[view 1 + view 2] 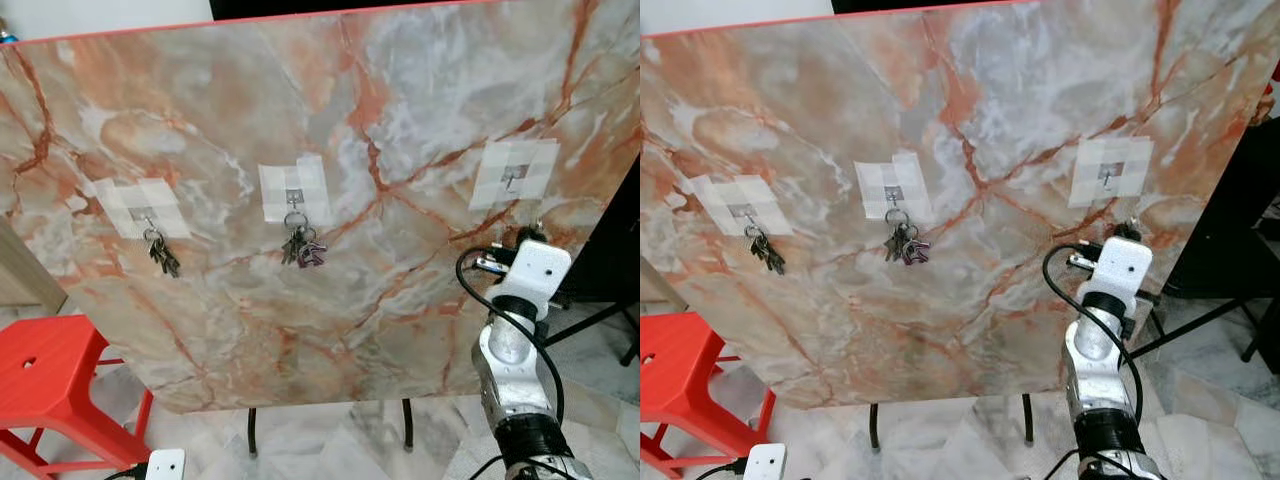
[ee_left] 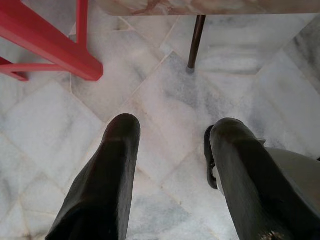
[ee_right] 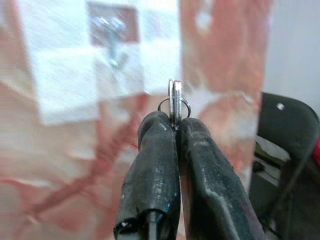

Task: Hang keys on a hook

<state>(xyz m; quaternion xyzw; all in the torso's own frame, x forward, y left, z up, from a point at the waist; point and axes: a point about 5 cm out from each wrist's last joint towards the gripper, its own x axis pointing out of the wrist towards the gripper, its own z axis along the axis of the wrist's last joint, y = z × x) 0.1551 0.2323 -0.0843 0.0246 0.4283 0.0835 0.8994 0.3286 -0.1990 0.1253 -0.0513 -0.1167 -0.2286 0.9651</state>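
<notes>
The right end effector [image 3: 175, 125] is pinched tight on the key ring [image 3: 174, 102] — carrying step. The empty hook [image 3: 113, 47] is just above; next, lift the ring over it.

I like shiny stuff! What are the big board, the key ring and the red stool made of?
Board: looks like polished marble, orange veins, glossy; may be printed.
Key ring pinched in the right claw: shiny silver metal.
Stool: red, smooth, probably plastic.

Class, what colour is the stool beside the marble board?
Red; the stool shows best in the left eye view.
</notes>
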